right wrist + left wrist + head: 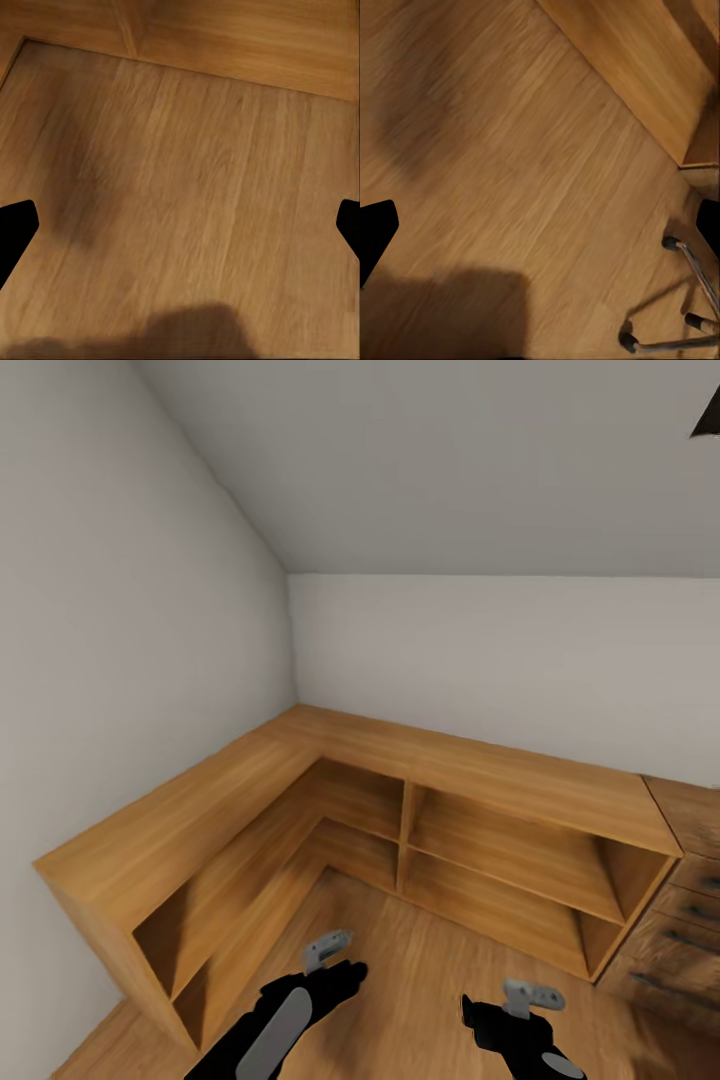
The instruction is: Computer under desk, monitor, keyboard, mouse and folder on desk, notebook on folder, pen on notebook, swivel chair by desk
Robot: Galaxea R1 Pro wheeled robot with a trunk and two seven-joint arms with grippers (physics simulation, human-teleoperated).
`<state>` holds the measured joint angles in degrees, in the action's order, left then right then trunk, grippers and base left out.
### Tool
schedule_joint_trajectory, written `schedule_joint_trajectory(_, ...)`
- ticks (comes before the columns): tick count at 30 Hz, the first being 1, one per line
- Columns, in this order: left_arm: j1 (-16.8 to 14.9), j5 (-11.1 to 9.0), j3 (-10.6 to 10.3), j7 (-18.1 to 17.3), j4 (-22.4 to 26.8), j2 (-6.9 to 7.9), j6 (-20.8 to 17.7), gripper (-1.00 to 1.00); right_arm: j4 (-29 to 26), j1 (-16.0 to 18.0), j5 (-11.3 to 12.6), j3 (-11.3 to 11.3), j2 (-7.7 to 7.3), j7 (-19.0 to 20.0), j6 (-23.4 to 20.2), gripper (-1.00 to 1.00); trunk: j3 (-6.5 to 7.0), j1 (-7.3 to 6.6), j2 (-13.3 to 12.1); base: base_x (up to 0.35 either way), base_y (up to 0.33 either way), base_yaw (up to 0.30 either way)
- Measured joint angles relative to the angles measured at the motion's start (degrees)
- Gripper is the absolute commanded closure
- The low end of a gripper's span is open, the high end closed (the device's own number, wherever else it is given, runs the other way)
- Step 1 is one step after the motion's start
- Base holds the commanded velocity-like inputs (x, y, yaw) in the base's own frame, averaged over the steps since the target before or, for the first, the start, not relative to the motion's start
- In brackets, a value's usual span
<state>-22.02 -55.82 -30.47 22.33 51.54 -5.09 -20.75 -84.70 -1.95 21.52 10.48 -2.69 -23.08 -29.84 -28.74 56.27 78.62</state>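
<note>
Head view: wooden corner shelf, plank floor.

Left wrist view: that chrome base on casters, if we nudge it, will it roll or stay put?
Probably rolls: the chrome base stands on dark casters, and the wood floor looks smooth. It may swivel rather than travel straight if pushed on one spoke. What it carries is out of frame, so weight is unclear.

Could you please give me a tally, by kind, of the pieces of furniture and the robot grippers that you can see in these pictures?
L-shaped wooden shelf unit: 1
Dark wooden drawer unit: 1
Chrome chair base on casters: 1
Grippers: 2, the left gripper and the right gripper, both with fingers apart and holding nothing
Total: 5
</note>
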Motion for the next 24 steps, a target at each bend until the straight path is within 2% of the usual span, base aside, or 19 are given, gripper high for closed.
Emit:
schedule_joint_trajectory(2,0.0,0.1,0.0,-2.0,0.1,-0.33,0.0,-1.00,4.0,0.0,0.0,0.0,-0.14,0.1,1.0,-1.00,0.00,0.00,0.0,0.316,0.071,-0.300)
schedule_joint_trajectory(5,0.0,0.2,-1.0,-4.6,0.8,-0.61,-0.2,-1.00,12.1,0.1,-0.2,0.0,-0.38,0.5,7.7,-1.00,0.00,0.00,0.0,0.325,0.096,-0.300)
schedule_joint_trajectory(6,0.3,0.2,-2.1,-5.3,0.4,0.08,-0.8,-1.00,21.5,0.1,-0.4,0.5,-1.37,1.2,18.4,-1.00,0.01,0.00,0.0,0.315,0.158,-0.300)
schedule_joint_trajectory(7,0.5,0.3,-2.2,-5.3,0.4,0.30,-0.9,-1.00,31.5,0.1,-0.1,0.5,-1.39,1.4,20.7,-1.00,-0.01,0.00,0.0,0.303,0.183,-0.300)
schedule_joint_trajectory(9,1.6,0.3,-2.4,-5.4,0.4,1.36,-1.0,-1.00,37.2,0.2,-0.4,0.5,-1.28,2.0,28.4,-1.00,-0.01,0.00,0.0,0.293,0.201,-0.300)
schedule_joint_trajectory(13,2.4,0.3,-2.5,-5.4,0.5,2.13,-1.1,-1.00,40.6,0.2,-0.6,0.5,-1.21,2.1,33.2,-1.00,0.00,0.00,0.0,0.287,0.213,-0.300)
schedule_joint_trajectory(16,2.6,0.3,-2.9,-5.4,0.5,2.10,-1.1,-1.00,41.5,0.3,-0.6,0.4,-1.23,2.2,34.5,-1.00,0.00,0.00,0.0,0.285,0.199,-0.300)
schedule_joint_trajectory(18,2.7,0.3,-4.3,-5.3,0.6,2.11,-1.1,-1.00,41.9,0.3,-0.5,0.3,-1.27,2.2,35.1,-1.00,0.00,0.00,0.0,0.312,0.102,-0.300)
schedule_joint_trajectory(19,2.8,0.4,-6.7,-5.3,0.6,2.08,-1.0,-1.00,41.8,0.3,-0.5,0.5,-1.38,2.2,35.6,-1.00,0.00,-0.01,0.0,0.328,0.035,-0.300)
schedule_joint_trajectory(24,2.8,0.4,-7.5,-5.3,0.6,2.10,-1.0,-1.00,41.7,0.3,-0.5,0.5,-1.39,2.2,35.7,-1.00,0.00,0.00,0.0,0.336,-0.054,-0.300)
